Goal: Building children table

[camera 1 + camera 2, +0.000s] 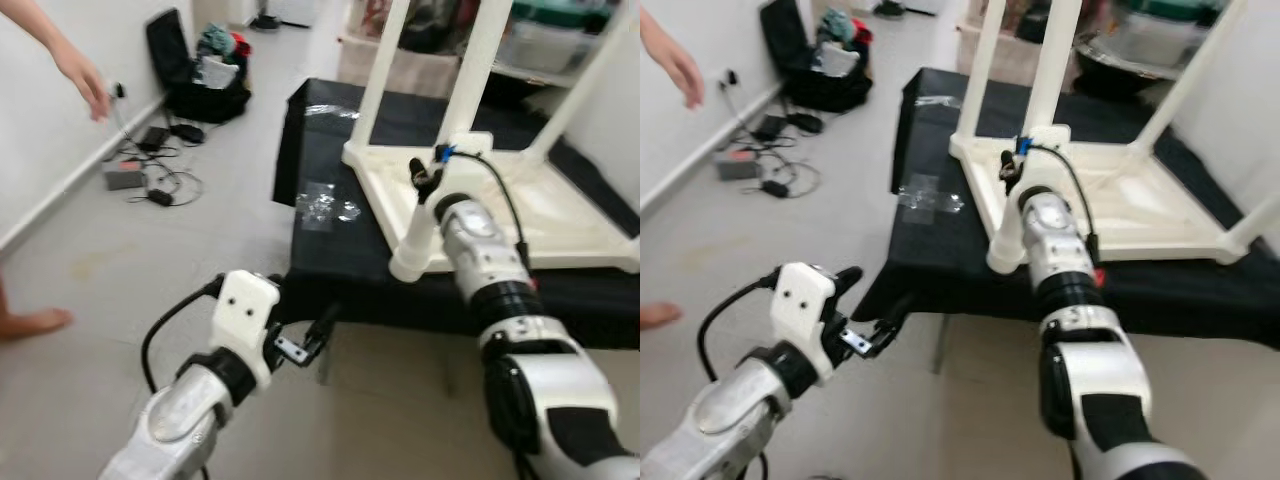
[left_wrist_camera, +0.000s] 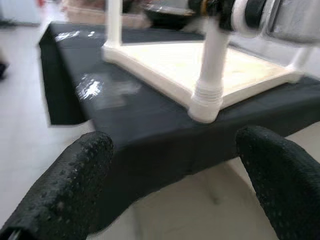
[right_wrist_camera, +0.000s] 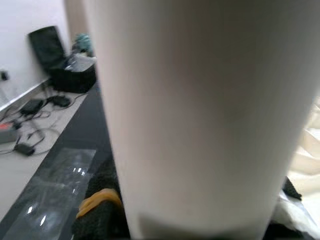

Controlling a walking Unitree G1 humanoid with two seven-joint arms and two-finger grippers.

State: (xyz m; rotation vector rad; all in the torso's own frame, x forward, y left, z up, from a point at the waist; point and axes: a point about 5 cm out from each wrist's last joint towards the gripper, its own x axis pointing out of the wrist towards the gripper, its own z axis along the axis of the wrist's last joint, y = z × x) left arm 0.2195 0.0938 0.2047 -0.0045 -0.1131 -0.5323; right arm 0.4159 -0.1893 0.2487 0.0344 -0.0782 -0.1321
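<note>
A white children's table (image 1: 530,205) lies upside down on a stand draped in black cloth (image 1: 330,260), with three legs (image 1: 484,60) pointing up. At its near left corner stands a white leg (image 1: 417,238), its ribbed end (image 2: 205,102) set in the tabletop's corner. My right gripper (image 1: 428,178) is shut on this leg's lower part; in the right wrist view the leg (image 3: 200,115) sits between the black fingers (image 3: 100,212). My left gripper (image 1: 308,338) hangs open, low in front of the stand's near edge, its fingers (image 2: 65,190) wide apart and holding nothing.
A person's hand (image 1: 88,82) reaches in at the top left, and a bare foot (image 1: 35,322) rests on the floor at the left. A black bag (image 1: 195,75) and cables (image 1: 150,175) lie by the wall. Clear tape (image 1: 325,205) shines on the cloth.
</note>
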